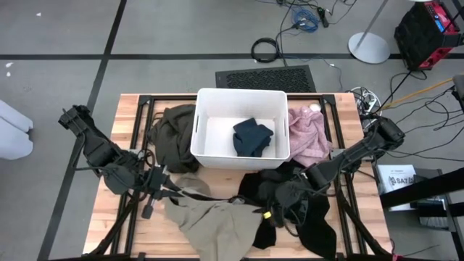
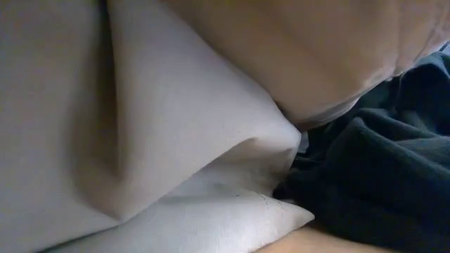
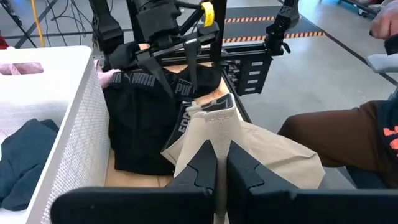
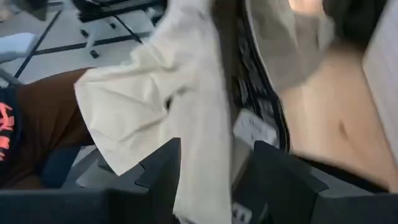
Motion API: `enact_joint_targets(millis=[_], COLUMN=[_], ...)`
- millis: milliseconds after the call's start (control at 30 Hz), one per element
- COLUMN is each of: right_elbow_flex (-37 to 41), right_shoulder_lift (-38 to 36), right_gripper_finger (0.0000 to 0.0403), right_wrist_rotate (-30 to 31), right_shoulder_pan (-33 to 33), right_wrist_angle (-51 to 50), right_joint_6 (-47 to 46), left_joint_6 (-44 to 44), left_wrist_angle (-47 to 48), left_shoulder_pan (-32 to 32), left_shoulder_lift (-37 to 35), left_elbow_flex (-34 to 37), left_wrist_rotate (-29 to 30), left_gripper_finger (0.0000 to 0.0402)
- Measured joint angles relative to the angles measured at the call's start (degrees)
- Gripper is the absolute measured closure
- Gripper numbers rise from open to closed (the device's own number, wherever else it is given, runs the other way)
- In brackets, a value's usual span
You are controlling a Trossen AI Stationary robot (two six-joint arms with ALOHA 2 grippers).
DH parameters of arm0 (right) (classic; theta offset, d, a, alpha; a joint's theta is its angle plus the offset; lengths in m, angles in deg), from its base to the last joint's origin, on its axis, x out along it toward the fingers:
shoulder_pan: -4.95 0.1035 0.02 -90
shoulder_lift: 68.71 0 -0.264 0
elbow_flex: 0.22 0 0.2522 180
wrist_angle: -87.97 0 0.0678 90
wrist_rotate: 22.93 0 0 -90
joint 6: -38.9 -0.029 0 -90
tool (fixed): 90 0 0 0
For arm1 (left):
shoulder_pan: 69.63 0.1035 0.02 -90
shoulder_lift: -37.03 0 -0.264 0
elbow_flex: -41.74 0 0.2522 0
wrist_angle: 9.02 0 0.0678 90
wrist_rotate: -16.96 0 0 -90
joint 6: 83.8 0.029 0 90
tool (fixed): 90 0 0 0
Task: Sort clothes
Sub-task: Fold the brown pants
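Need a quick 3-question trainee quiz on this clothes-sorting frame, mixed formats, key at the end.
1. True or false: the white bin is empty.
2. Which garment lies between the fingers of the right gripper? A) beige garment B) pink garment C) olive garment
3. Fill in: the left gripper is ____ on the beige garment.

Key: 1 false, the dark teal garment lies in it; 2 A; 3 shut.
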Motion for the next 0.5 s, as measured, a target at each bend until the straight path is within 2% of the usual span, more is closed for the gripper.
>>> enact_joint_targets(millis=[167,300,500], right_elbow_flex=[0.0,0.1,0.1], right_shoulder_lift=[1.6,2.3,2.4], right_gripper_finger=[0.0212,0.0212,0.0212], right_wrist_rotate=[5.2,10.0,11.4], right_shoulder_pan=[2.6,3.9,6.7], right_wrist_angle=[-9.3,-11.6,-12.9], right_joint_6=[-21.2,-36.9,-46.4], left_joint_6=[0.0,1.5,2.5], left_wrist_angle=[0.1,0.8,2.3], left_shoulder_pan=[0.0,0.0,0.2], left_shoulder_lift=[0.0,0.1,0.9], left_elbow_flex=[0.0,0.0,0.1], left_wrist_rotate=[0.0,1.4,2.7], left_gripper_finger=[0.039,0.039,0.039])
